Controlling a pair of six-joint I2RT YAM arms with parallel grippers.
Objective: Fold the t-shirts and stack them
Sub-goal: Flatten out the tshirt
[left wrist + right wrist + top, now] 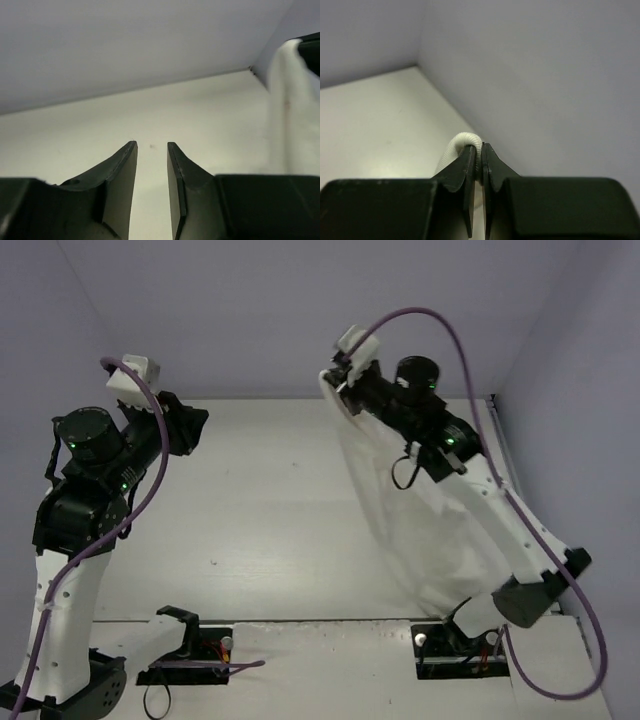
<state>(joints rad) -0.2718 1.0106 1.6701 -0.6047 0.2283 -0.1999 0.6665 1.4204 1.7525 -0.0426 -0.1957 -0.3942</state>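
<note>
t-shirt (pixel 430 530) aloft in right gripper's (pixel 481 148) tight pinch; left gripper (pixel 152 144) ajar above table (pixel 260 500)

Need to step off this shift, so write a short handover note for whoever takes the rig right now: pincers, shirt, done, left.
Left pincer: open and empty, raised over the left side of the table, apart from the cloth.
Right pincer: shut on a rolled edge of the white t-shirt and held high; the cloth hangs down toward the near right of the table.
Done: nothing folded or stacked in view; only one shirt shows.
Left: lay it flat, fold it, stack it.
</note>
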